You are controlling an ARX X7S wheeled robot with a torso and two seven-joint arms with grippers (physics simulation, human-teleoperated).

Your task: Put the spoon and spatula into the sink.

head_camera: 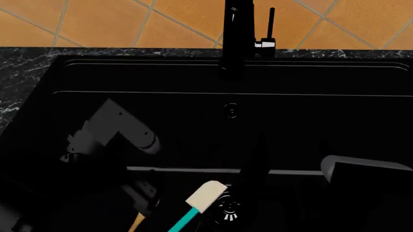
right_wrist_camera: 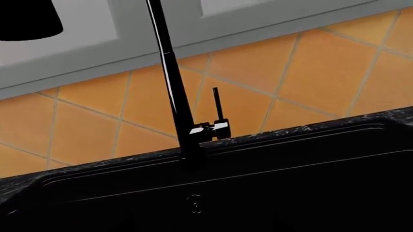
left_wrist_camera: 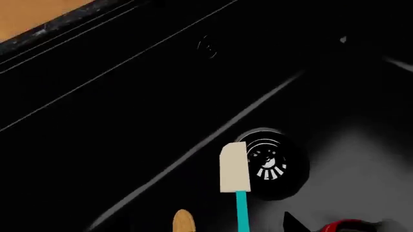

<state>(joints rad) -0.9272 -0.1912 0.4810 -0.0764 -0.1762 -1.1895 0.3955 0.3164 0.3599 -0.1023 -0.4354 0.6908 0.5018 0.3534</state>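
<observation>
The sink (head_camera: pixel 129 77) is a black basin with a round metal drain (left_wrist_camera: pixel 270 164) (head_camera: pixel 227 211). The spatula (left_wrist_camera: pixel 233 166) (head_camera: pixel 206 195) points its cream blade at the drain's edge, and its teal handle runs off the frame's edge. Beside it shows the tip of the wooden spoon (left_wrist_camera: pixel 183 221), a thin brown sliver (head_camera: pixel 137 222) in the head view. My left arm (head_camera: pixel 119 128) reaches down into the basin just left of both. Its fingers are lost in the dark, so I cannot tell whether they hold either utensil. My right arm (head_camera: pixel 361 169) hovers over the basin's right side, its gripper unseen.
A tall black faucet (head_camera: pixel 233 34) (right_wrist_camera: pixel 174 96) stands at the sink's back rim, before orange wall tiles. Black white-veined marble (head_camera: pixel 19 72) frames the basin. A small red shape (left_wrist_camera: pixel 342 224) shows at the edge of the left wrist view.
</observation>
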